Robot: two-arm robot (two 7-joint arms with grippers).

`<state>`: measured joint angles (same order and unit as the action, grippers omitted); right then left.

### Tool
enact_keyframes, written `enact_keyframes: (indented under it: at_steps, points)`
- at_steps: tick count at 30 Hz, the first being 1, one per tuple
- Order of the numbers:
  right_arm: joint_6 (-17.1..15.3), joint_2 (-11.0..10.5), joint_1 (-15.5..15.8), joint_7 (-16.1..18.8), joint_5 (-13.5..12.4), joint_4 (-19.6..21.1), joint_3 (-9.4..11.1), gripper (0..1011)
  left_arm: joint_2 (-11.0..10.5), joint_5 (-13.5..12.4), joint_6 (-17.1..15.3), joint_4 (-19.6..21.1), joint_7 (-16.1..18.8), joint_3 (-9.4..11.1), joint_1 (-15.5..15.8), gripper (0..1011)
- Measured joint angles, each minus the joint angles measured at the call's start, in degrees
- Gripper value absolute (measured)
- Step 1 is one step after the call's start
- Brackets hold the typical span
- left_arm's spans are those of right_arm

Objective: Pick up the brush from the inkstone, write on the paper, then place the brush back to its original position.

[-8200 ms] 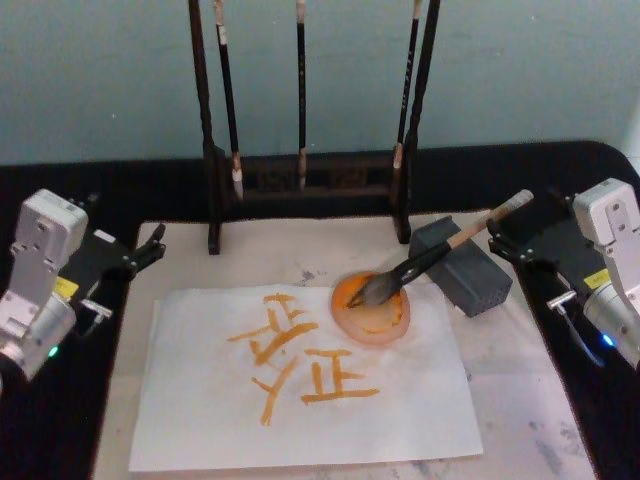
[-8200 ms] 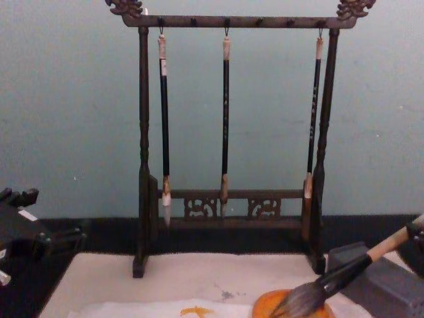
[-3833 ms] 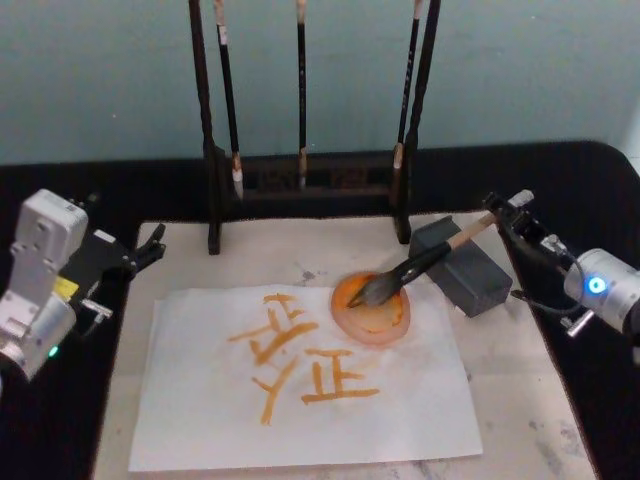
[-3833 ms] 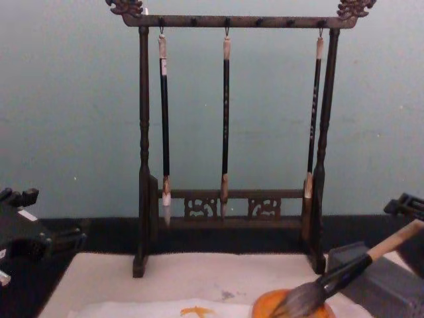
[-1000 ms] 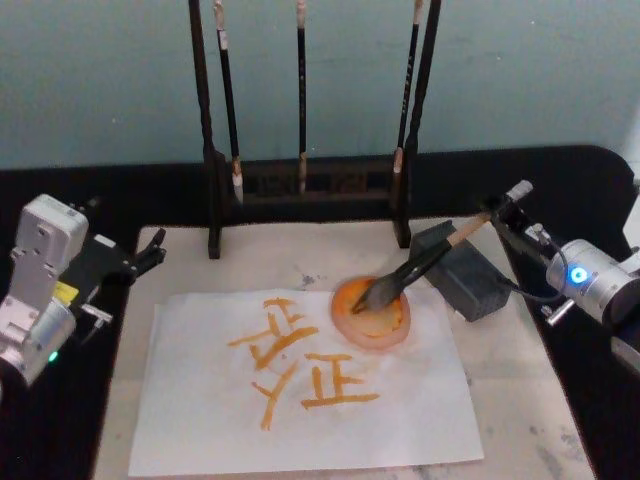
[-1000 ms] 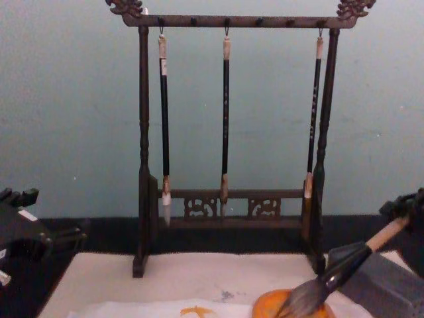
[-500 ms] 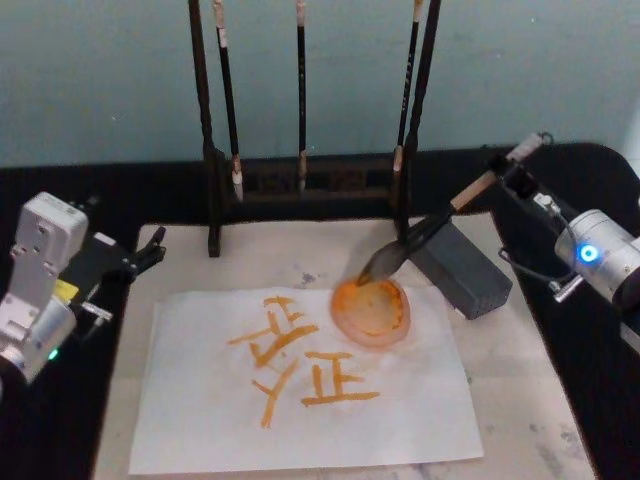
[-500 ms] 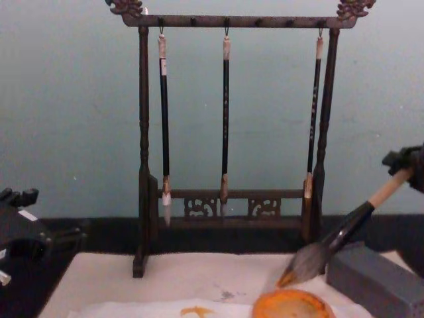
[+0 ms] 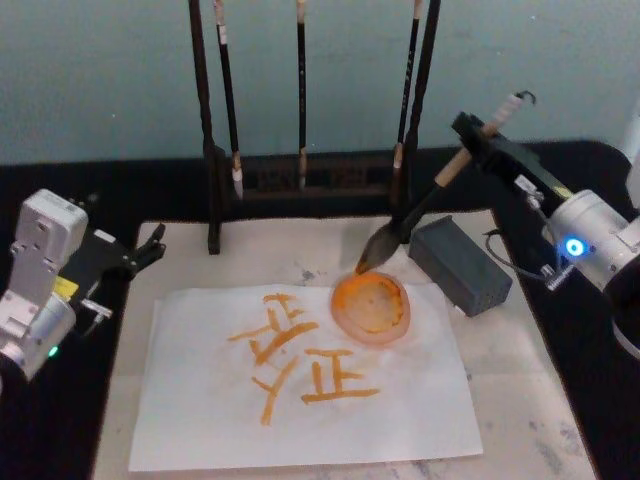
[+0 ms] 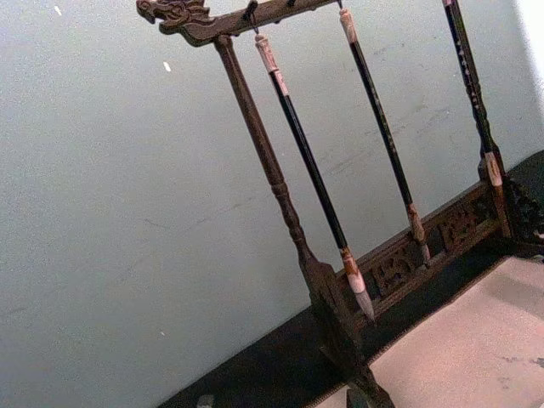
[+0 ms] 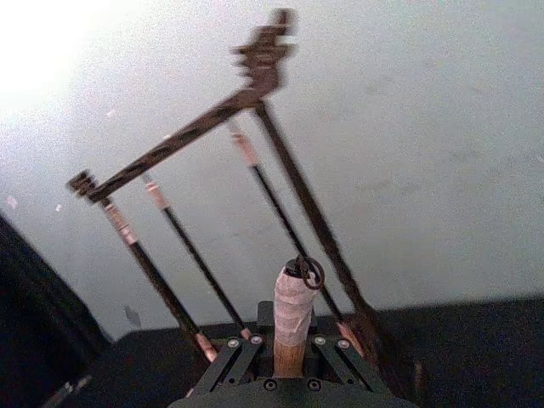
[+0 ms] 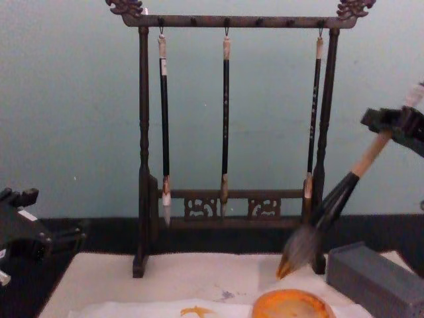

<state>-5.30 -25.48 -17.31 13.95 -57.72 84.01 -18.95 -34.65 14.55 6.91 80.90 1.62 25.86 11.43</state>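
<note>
Brush (image 9: 432, 190) is off the desk (image 9: 585, 440), held slanted in the air. Its orange-tipped bristles sit just above the back rim of the orange ink dish (image 9: 372, 306), beside the grey block (image 9: 460, 262). Right hand (image 9: 474, 133) is clamped on the pale handle high up, near the cord-loop end. Risks, my read:

- With the grip that far from the tip, any wrist error grows at the bristles, so strokes may land off or press too hard.
- The handle could pivot in the grip on contact.
- The loaded tip may drip on the felt mat (image 9: 520, 400) in transit.
- Paper (image 9: 330, 430) already carries orange characters, so a new stroke could overwrite them.
- The brush looks close to the rack (image 9: 424, 90), right post, and a swing could clip it.

Can't judge the true brush-to-post gap, since they overlap in head and chest views, nor the ink load. Chest view cuts off the right hand at its edge, and most of the paper. Left hand (image 9: 148, 246) is parked at the desk's left edge, empty. Open or closed, can't tell.
</note>
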Motion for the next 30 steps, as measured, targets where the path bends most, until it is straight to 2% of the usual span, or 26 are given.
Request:
enact_keyframes:
  at_steps: [6,7,9,13,16,21,30]
  points:
    - [4.4,-0.4,-1.8,3.4,7.4,-0.1,-2.4,168,0.0,0.0,0.0,0.0,0.0,0.0,0.0,1010]
    - [4.4,-0.4,-1.8,3.4,7.4,-0.1,-2.4,169,0.0,0.0,0.0,0.0,0.0,0.0,0.0,1010]
    - [5.5,-0.7,-1.8,4.2,9.3,0.4,-2.9,168,0.0,0.0,0.0,0.0,0.0,0.0,0.0,1010]
    - [6.9,-1.5,-0.5,4.5,12.6,3.2,-3.7,168,0.0,0.0,0.0,0.0,0.0,0.0,0.0,1010]
    - [7.9,-2.6,3.6,3.3,16.0,9.1,-4.6,168,0.0,0.0,0.0,0.0,0.0,0.0,0.0,1010]
    - [9.1,-3.1,6.3,3.2,18.8,12.8,-5.4,168,0.0,0.0,0.0,0.0,0.0,0.0,0.0,1010]
    - [10.2,-3.0,7.9,4.8,21.1,13.8,-5.6,168,0.0,0.0,0.0,0.0,0.0,0.0,0.0,1010]
